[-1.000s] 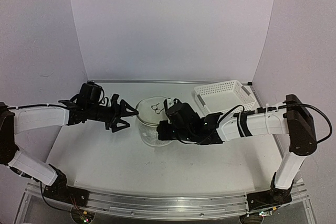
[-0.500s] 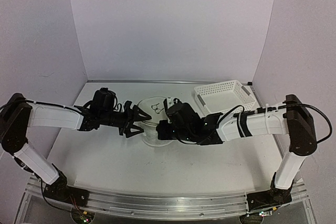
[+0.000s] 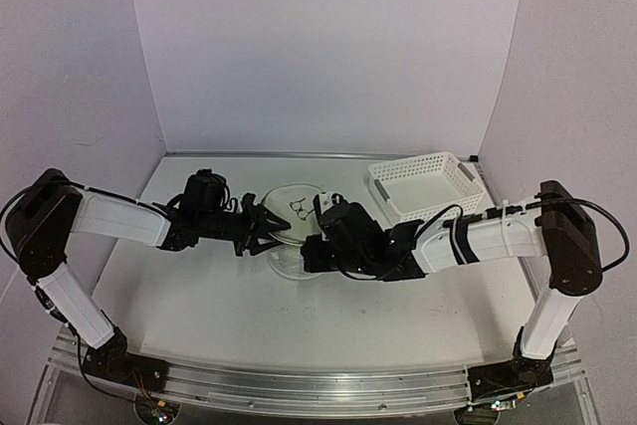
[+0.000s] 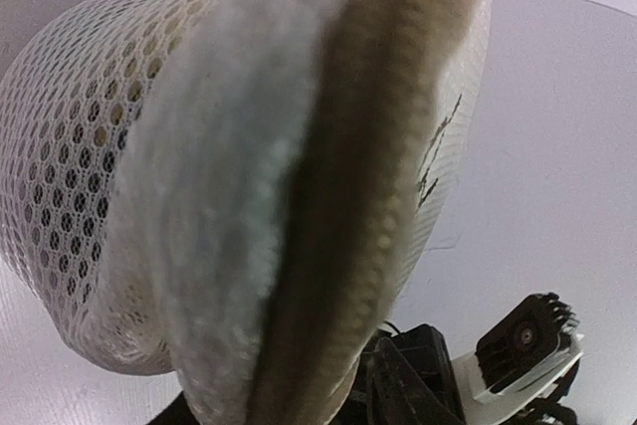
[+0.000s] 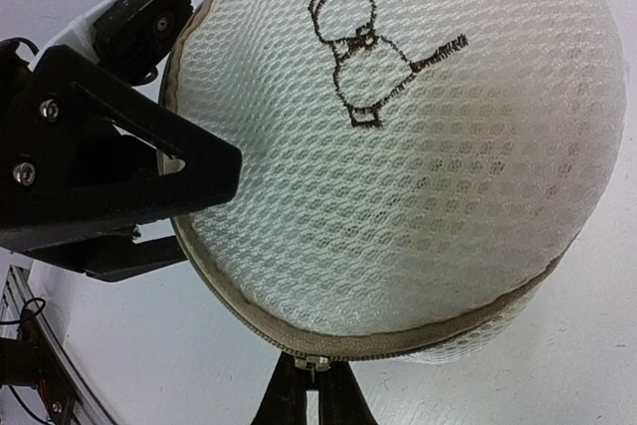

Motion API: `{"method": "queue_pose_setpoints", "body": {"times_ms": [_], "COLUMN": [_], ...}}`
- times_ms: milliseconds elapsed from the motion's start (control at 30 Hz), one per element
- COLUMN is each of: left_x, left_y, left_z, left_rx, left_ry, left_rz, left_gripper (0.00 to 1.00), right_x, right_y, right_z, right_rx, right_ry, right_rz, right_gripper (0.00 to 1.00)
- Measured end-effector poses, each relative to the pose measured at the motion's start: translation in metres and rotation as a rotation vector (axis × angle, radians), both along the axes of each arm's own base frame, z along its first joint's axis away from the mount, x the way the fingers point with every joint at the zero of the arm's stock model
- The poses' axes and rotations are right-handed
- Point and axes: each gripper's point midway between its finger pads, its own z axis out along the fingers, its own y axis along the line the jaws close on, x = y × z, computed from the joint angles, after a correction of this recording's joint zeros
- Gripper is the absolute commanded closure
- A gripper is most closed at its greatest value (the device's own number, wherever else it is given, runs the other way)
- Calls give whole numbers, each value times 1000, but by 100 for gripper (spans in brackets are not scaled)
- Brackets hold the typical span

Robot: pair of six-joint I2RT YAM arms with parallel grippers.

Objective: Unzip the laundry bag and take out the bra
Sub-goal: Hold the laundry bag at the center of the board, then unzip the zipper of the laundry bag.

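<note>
Zero of the two steps are done, as far as I can see. On the laundry bag [image 3: 291, 208] the zip [image 5: 234, 296] reads closed along the whole stretch the right wrist view shows: teeth meshed, tan tape unbroken. No bra is outside the bag, and I can't make out the contents through the mesh. Left to do: run the zip round, open the bag, pull the bra out.

Bag sits mid-table [image 3: 199, 296], between the two arms and left of the white basket [image 3: 383, 196], with the pictogram [image 5: 373, 42] face up.

At the bag's near side the right gripper [image 5: 317, 379] has its fingers pinched together at the zip pull [image 5: 317, 363] (looks like it has the tab, though contact is tiny in frame). At the bag's left rim the left gripper [image 3: 263, 230] has one finger over the top face and one under, seam between them. Clamped or just straddling, can't tell.
</note>
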Motion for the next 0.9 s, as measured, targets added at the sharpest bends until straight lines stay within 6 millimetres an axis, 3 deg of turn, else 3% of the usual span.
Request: {"method": "queue_pose_setpoints", "body": {"times_ms": [300, 600, 900], "left_x": [4, 4, -4], "left_y": [-5, -7, -13], "left_z": [9, 13, 20], "left_rx": [-29, -40, -59], "left_ry": [-10, -27, -54], "left_rz": [4, -8, -68], "left_gripper": [100, 100, 100], "right_x": [-2, -3, -8], "right_y": [-4, -7, -31], "right_z": [10, 13, 17], "right_rx": [21, 20, -48], "right_ry": [-18, -36, -122], "right_rz": [5, 12, 37], "right_gripper": [100, 100, 100]}}
